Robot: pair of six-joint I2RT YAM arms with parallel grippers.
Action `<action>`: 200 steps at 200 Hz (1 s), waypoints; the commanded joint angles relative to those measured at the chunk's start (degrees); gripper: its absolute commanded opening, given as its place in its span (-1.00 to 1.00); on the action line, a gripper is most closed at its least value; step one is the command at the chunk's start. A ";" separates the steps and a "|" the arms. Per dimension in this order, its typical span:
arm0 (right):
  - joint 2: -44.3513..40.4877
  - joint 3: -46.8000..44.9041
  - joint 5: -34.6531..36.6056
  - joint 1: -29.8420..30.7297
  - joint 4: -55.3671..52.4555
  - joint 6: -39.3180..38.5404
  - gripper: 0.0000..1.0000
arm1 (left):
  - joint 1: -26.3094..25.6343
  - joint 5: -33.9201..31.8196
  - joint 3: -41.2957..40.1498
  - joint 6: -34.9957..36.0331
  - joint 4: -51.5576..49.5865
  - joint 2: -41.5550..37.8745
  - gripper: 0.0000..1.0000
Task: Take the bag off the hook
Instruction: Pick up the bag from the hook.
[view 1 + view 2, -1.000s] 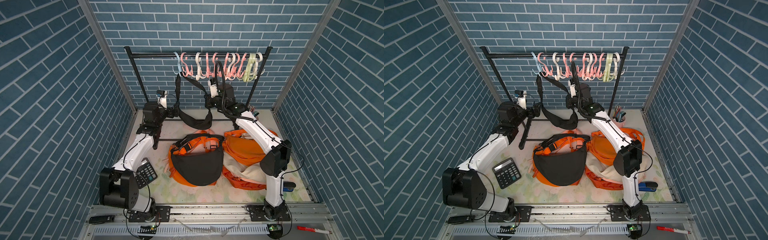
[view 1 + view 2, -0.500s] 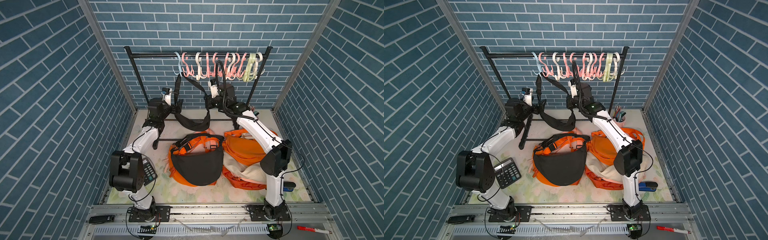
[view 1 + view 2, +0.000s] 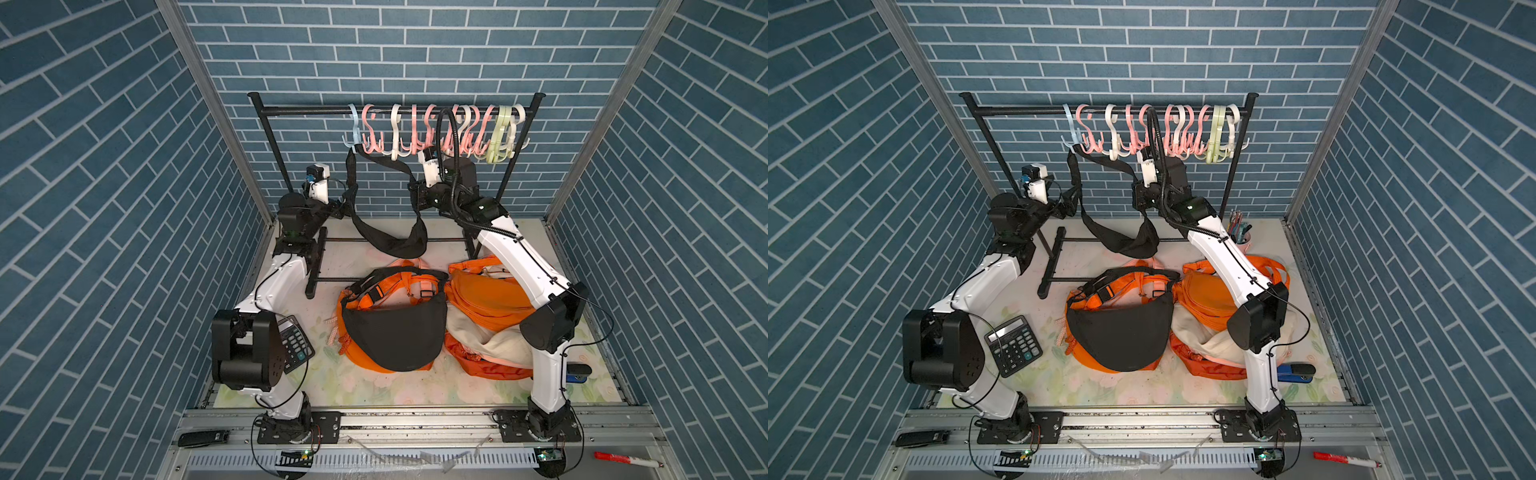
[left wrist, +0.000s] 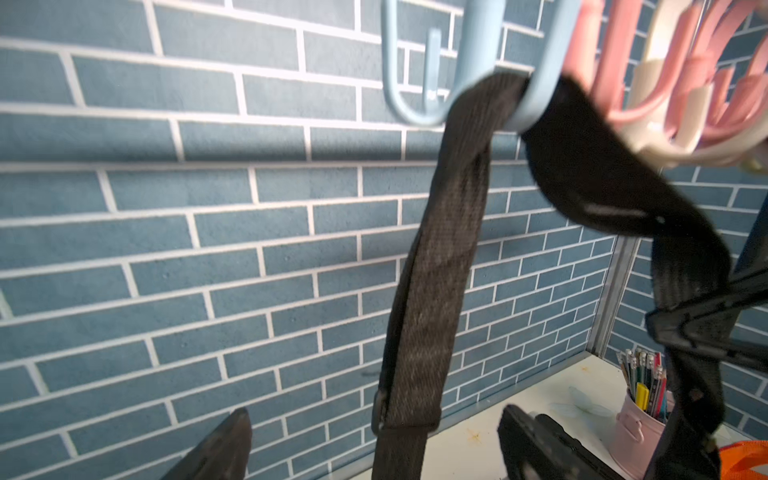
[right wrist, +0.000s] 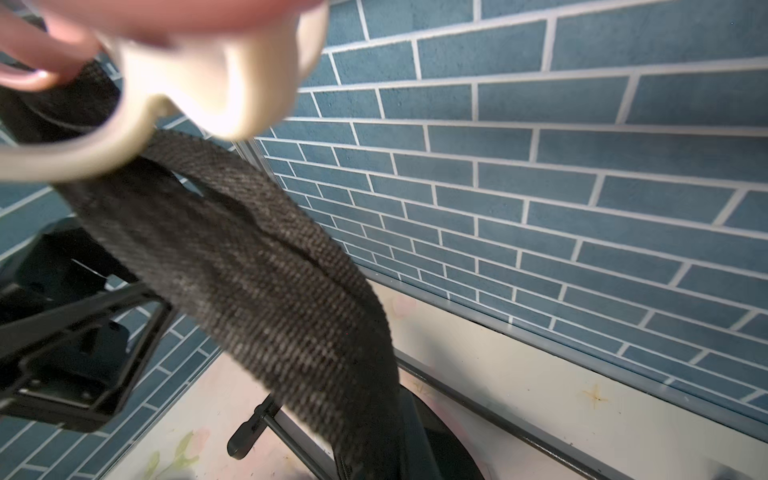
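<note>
A black bag (image 3: 390,243) (image 3: 1125,245) hangs by its strap (image 4: 436,270) from the light blue hook (image 3: 354,133) (image 3: 1070,129) (image 4: 478,83), the leftmost on the rail. My left gripper (image 3: 343,203) (image 3: 1069,203) (image 4: 374,419) is open. The strap's left run hangs between its fingers, and neither finger presses on it. My right gripper (image 3: 415,195) (image 3: 1139,195) (image 5: 374,457) is shut on the strap's right run (image 5: 270,282), above the pouch. The webbing hides its fingertips in the right wrist view.
The black rack (image 3: 316,110) carries several pink, white and green hooks (image 3: 449,133). Orange and black bags are piled (image 3: 395,328) mid-table. A calculator (image 3: 1013,345) lies left, a pink pencil cup (image 3: 1239,232) back right, a blue stapler (image 3: 1296,372) front right.
My left arm has risen a little, with its open fingers round the strap's left run. The right gripper has kept its hold and barely moved.
</note>
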 commanded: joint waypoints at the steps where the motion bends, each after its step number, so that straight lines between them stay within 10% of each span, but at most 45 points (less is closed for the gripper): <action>1: 1.06 1.56 -1.17 -0.22 -1.06 1.71 -1.00 | 0.12 1.87 4.14 -0.53 1.17 -0.68 0.87; 110: 0.18 0.39 -1.71 -0.23 -1.35 2.76 -1.00 | -0.12 9.47 18.60 -3.22 -4.42 7.60 0.37; 200: 0.15 0.78 -2.56 -0.22 -1.48 3.76 -1.00 | -0.49 9.04 19.35 2.22 -10.73 5.83 -1.00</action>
